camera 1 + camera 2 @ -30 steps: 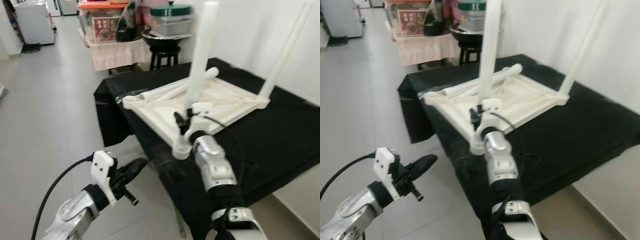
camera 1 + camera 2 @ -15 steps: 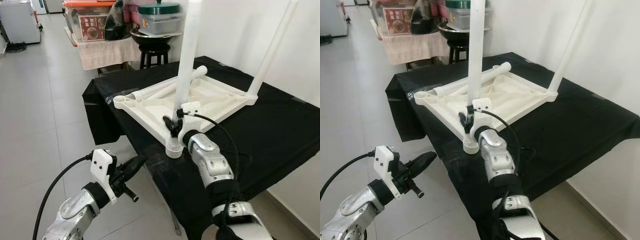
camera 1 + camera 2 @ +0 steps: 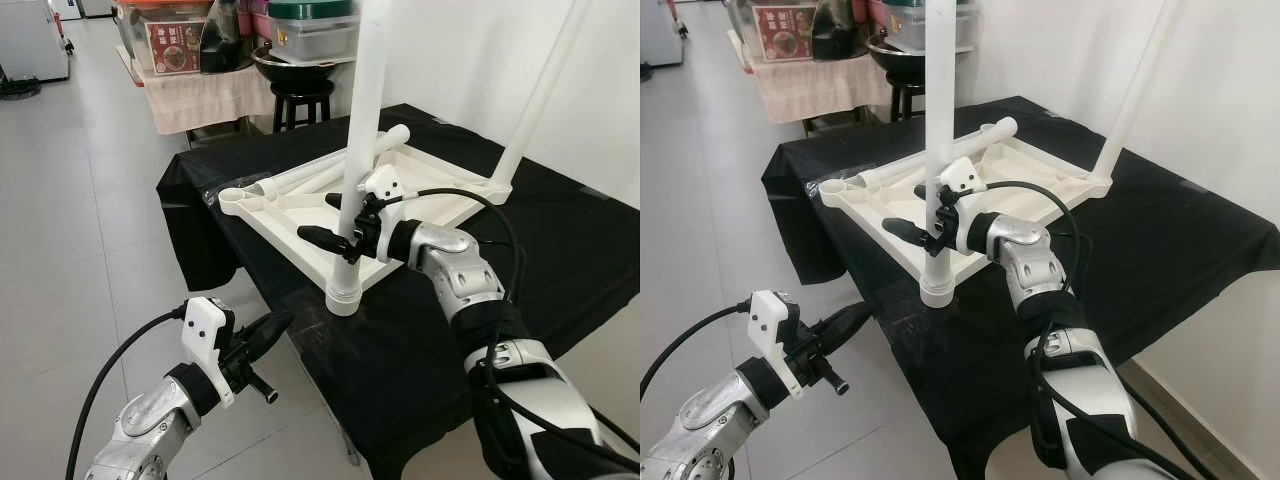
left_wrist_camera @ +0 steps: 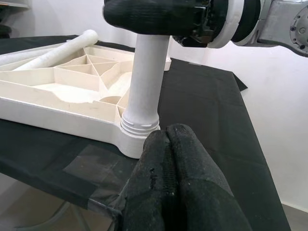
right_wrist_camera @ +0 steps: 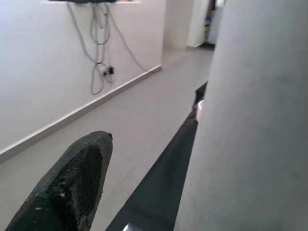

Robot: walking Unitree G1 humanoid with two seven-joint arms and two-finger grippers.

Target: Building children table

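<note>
While right claw [image 3: 335, 218] spreads open around upright leg [image 3: 362, 110], left claw [image 3: 268, 327] closed, labels unreadable.

The near upright leg [image 3: 362, 120] and the far one [image 3: 540, 95] both run off the top edge, so their upper ends cannot be seen. The table top [image 3: 300, 225] covers the black cloth [image 3: 560, 260] beneath it. In the right wrist view, the leg hides one finger of the right gripper [image 3: 335, 218].
</note>
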